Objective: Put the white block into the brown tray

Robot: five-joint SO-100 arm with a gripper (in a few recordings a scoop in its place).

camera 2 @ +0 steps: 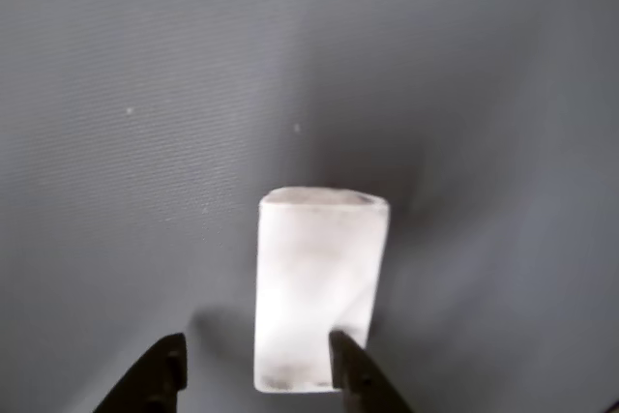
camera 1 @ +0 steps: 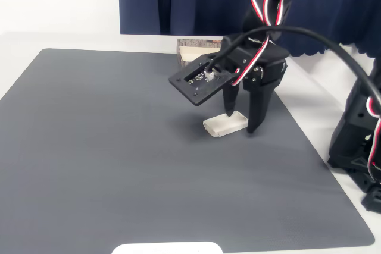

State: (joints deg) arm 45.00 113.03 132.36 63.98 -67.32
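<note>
Lying flat on the dark grey mat [camera 1: 119, 147] that covers the surface, the white block [camera 1: 225, 124] sits right of centre in the fixed view. The hand [camera 1: 241, 121] hangs over it with fingers spread, one tip at the block's top, the other just beside its right end. Behind, the brown tray [camera 1: 193, 49] stands at the mat's far edge, partly hidden by the arm.

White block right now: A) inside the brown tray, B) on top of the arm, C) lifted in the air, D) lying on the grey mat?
D: the white block lies flat on the grey mat beneath the open pincer, while the brown tray sits behind the arm.
</note>
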